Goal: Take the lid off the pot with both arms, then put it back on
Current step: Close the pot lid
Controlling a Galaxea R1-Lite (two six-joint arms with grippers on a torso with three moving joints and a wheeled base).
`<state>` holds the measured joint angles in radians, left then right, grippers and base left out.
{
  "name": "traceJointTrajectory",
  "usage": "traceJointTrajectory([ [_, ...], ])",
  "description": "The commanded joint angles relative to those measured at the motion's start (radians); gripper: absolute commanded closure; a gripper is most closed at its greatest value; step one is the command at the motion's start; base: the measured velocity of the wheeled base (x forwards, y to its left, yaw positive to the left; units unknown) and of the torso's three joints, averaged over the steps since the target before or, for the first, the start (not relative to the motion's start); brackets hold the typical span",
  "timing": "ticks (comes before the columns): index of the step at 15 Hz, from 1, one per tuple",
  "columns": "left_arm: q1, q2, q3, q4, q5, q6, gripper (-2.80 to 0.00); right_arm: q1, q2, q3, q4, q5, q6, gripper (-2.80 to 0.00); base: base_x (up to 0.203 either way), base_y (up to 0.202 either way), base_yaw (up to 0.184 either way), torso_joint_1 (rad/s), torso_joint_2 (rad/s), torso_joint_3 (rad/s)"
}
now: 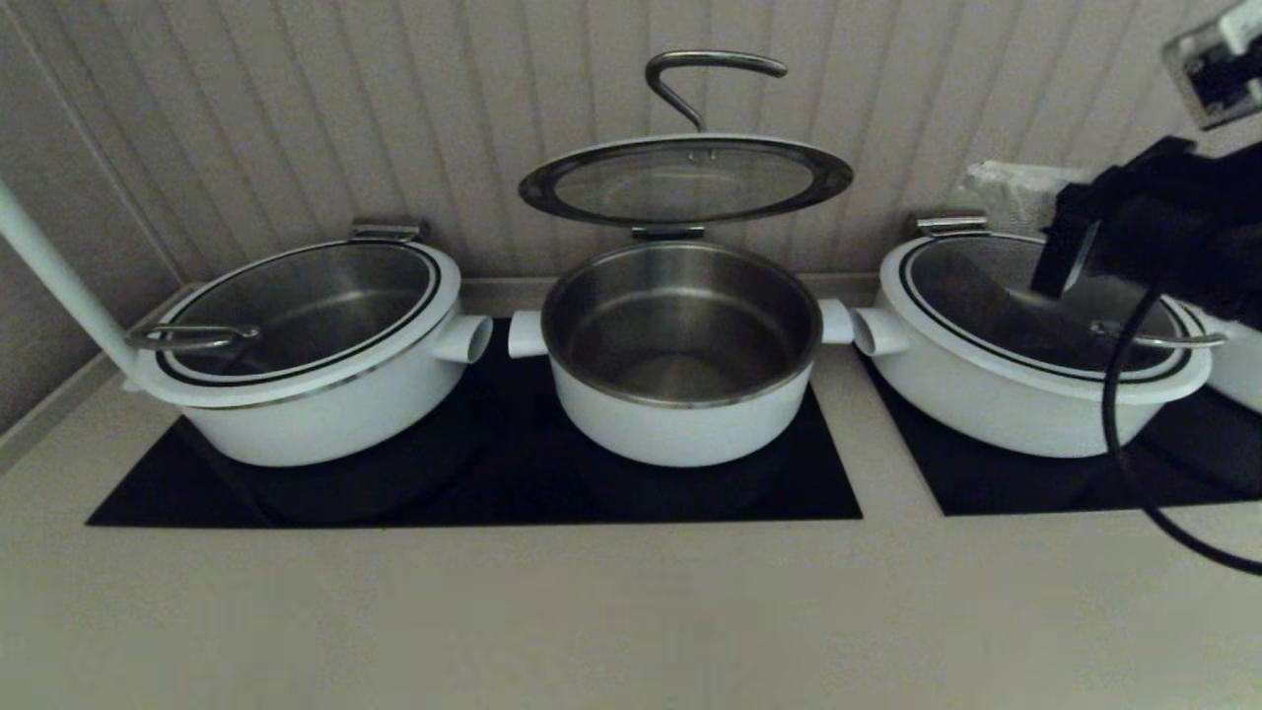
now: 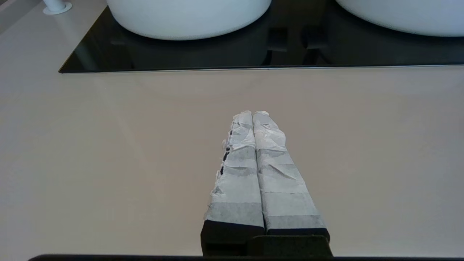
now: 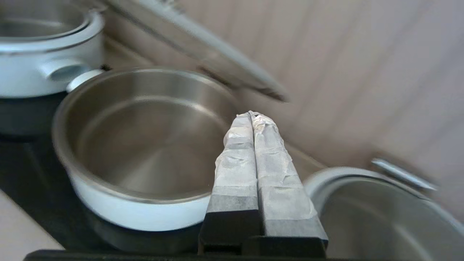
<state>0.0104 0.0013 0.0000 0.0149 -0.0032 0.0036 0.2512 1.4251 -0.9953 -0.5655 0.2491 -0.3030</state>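
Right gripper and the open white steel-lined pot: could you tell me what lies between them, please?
Nothing: in the right wrist view the shut right gripper hovers to the right of the deep white steel-lined pot, open air between. The round glass lid stands propped behind the pot.

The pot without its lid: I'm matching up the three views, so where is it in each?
Head view: the pot sits centre, lid propped up behind it.
Left wrist view: only its white underside, upper right corner.
Right wrist view: centre-left.
Shared landmark: the black cooktop beneath it.

Head view is dim; right wrist view blurs the lid (image 3: 203,43) above the pot (image 3: 145,145); the counter (image 2: 108,163) is evenly lit.
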Motion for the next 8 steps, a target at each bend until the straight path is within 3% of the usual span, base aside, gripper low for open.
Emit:
traceJointTrajectory([
  [1, 0.0, -0.001, 0.0, 0.0, 0.0, -0.001, 0.0, -0.039, -0.033, -0.09, 0.061, 0.001, -0.003, 0.0, 0.0, 0.0, 0.0, 0.0, 0.0, 0.0],
  [4, 0.0, 0.0, 0.0, 0.0, 0.0, -0.001, 0.0, -0.051, 0.02, -0.216, 0.175, 0.001, -0.008, 0.0, 0.0, 0.0, 0.0, 0.0, 0.0, 0.0],
  [8, 0.0, 0.0, 0.0, 0.0, 0.0, 0.0, 0.0, -0.057, 0.126, -0.284, 0.239, 0.013, -0.094, 0.0, 0.0, 0.0, 0.0, 0.0, 0.0, 0.0],
])
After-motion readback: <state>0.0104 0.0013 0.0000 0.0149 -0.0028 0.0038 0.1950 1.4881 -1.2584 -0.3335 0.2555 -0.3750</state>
